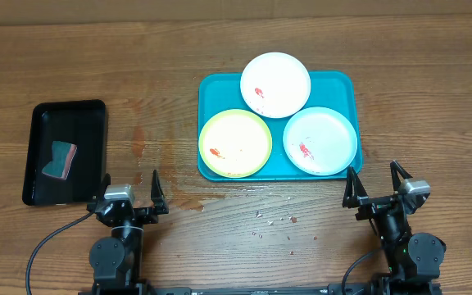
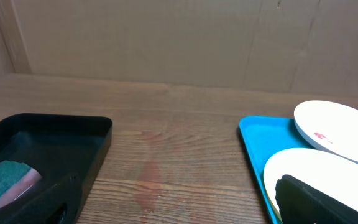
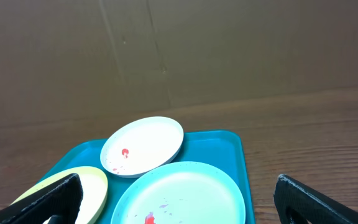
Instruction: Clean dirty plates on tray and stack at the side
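Three plates lie on the turquoise tray. The white plate is at the back, the yellow-green rimmed plate front left, the pale mint plate front right; each has red smears. My left gripper is open and empty near the table's front edge, left of the tray. My right gripper is open and empty just in front of the tray's right corner. The right wrist view shows the mint plate, white plate and tray. The left wrist view shows the yellow-green plate and white plate.
A smaller black tray at the left holds a teal and pink sponge; it also shows in the left wrist view. Red stains and crumbs mark the wood in front of the turquoise tray. A cardboard wall stands behind the table.
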